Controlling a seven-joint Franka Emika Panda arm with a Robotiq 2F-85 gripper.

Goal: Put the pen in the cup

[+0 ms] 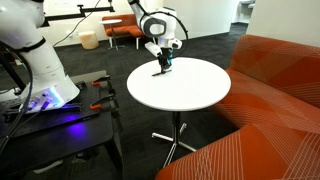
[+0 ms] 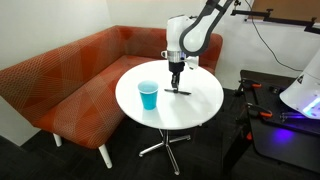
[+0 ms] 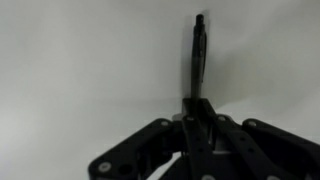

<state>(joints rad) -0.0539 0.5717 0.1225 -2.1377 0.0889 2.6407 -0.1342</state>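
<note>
Only part of the pen [image 3: 199,55] shows past the claw [image 3: 197,108].

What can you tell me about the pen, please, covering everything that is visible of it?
The pen is a thin, dark, straight stick, plastic by its look, narrowing slightly at the far tip. It lies roughly level at the surface of the round white table, near the middle. The end effector reaches down from above and appears closed around it, with its length sticking out on both sides. Whether it rests on the table or is just raised cannot be told. It is apart from the blue cup.
</note>
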